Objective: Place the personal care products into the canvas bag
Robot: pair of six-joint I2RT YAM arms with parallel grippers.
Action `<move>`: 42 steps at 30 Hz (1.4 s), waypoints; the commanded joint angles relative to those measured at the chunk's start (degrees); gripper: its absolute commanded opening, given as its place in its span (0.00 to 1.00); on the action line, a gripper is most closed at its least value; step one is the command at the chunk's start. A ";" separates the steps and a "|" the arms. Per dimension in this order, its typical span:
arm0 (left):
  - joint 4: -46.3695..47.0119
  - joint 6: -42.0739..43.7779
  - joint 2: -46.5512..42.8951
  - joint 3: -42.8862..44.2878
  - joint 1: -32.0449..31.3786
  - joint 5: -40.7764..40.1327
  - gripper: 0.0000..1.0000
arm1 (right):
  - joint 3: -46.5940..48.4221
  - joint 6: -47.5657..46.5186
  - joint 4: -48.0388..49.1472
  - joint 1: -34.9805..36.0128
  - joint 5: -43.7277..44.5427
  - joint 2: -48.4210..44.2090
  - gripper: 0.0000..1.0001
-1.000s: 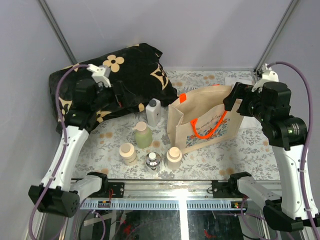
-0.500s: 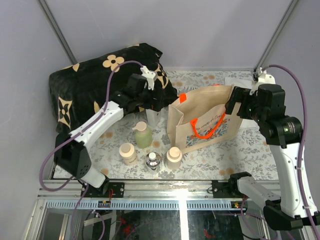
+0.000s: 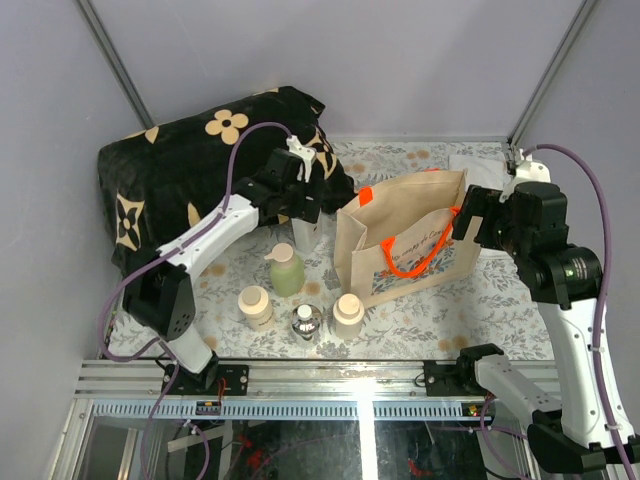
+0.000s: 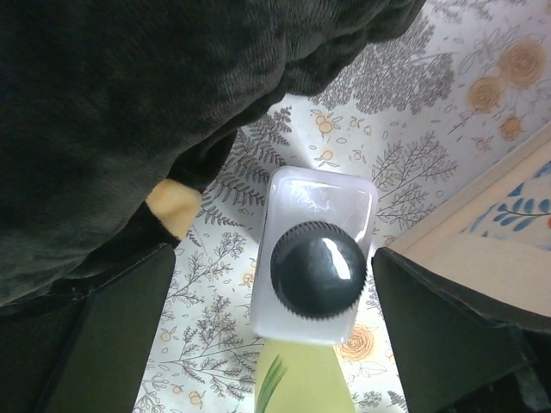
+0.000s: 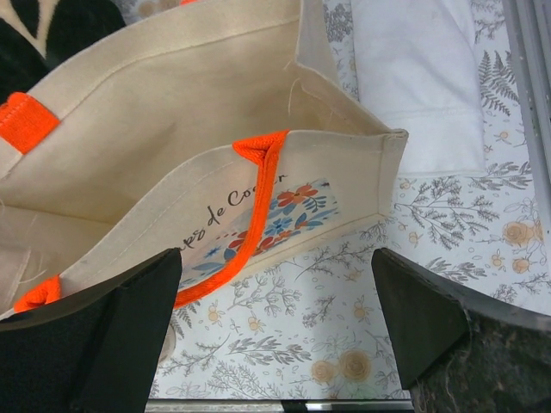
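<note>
The white rectangular bottle (image 4: 318,267) with a dark cap stands upright between the spread fingers of my open left gripper (image 4: 271,258), which touch nothing. In the top view my left gripper (image 3: 300,208) hovers over this bottle (image 3: 305,234) and hides its upper part. The pale green bottle (image 3: 286,270) stands just in front, also in the left wrist view (image 4: 301,379). Two cream squat bottles (image 3: 255,305) (image 3: 347,315) and the small clear round one (image 3: 306,322) stand near the front. The canvas bag (image 3: 410,245) stands open. My right gripper (image 3: 474,218) is open and empty above the bag's right end (image 5: 172,129).
The black blanket with cream flowers (image 3: 190,170) lies heaped at the back left, its edge close to the white bottle (image 4: 129,103). A white cloth (image 5: 422,77) lies behind the bag's right end. The floral table cover (image 3: 500,290) ends at a metal rail at the front.
My left arm has moved down and a little to the right and now sits over the white bottle. My right gripper has shifted slightly at the bag's right end.
</note>
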 commanded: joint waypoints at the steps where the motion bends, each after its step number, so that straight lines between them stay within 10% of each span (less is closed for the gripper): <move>1: 1.53 1.19 3.27 -0.28 0.03 2.17 0.92 | -1.68 -0.09 3.60 0.06 0.94 1.23 0.99; 9: 0.68 0.03 6.14 2.24 0.03 5.38 0.02 | -4.49 -1.55 10.42 0.09 2.48 1.68 0.98; 20: -11.70 -2.05 -0.56 13.39 -0.08 0.31 0.00 | 7.54 -6.31 6.34 0.11 10.45 6.55 0.99; 36: -24.74 -2.22 -5.11 44.26 -1.05 -0.22 0.00 | 1.16 -14.74 19.32 0.03 9.25 20.53 0.90; 42: -18.50 -2.13 -7.87 44.73 -4.37 6.32 0.00 | 0.79 -16.72 19.11 -0.78 11.86 22.28 0.34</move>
